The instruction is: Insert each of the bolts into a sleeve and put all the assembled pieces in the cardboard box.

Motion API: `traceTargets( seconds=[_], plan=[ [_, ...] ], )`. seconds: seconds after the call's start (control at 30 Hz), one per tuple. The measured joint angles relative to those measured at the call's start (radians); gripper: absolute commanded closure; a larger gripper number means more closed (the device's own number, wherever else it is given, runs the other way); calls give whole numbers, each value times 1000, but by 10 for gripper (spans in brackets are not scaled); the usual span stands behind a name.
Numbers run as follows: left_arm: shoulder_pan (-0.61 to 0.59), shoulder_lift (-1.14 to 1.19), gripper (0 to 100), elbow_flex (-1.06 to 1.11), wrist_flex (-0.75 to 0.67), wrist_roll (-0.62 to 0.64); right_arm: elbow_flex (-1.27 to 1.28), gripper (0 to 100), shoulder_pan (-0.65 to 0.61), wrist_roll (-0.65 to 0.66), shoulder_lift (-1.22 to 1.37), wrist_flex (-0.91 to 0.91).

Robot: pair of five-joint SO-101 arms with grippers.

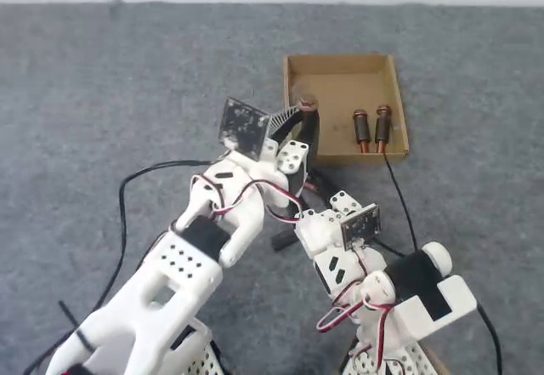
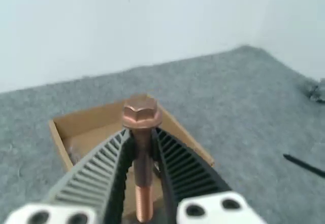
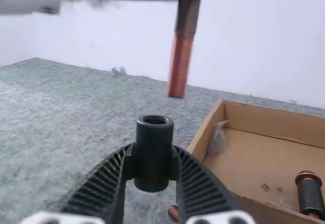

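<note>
1. Bolt: copper-coloured, hex head. You hold it upright, head up, clamped in the left gripper. Its tip hangs just above item 2, not touching.
2. Sleeve: black cylinder, upright, bore facing up, clamped in your right gripper.
3. Cardboard box: shallow, open-topped.
4. Assembled piece and second assembled piece: lying side by side inside item 3, by the wall nearest your arms
</note>
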Motion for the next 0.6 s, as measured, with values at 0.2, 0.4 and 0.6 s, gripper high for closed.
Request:
traceTargets(
  seconds=[0.2,0.4,0.6],
  plan=[
    [5,-41,988,31,-6,2,0,992,2,0,0,0],
    [8,-46,988,66,-6,0,0,992,15,0,0,2],
    [6,-46,988,87,-12,-5,0,992,14,0,0,3]
  ],
)
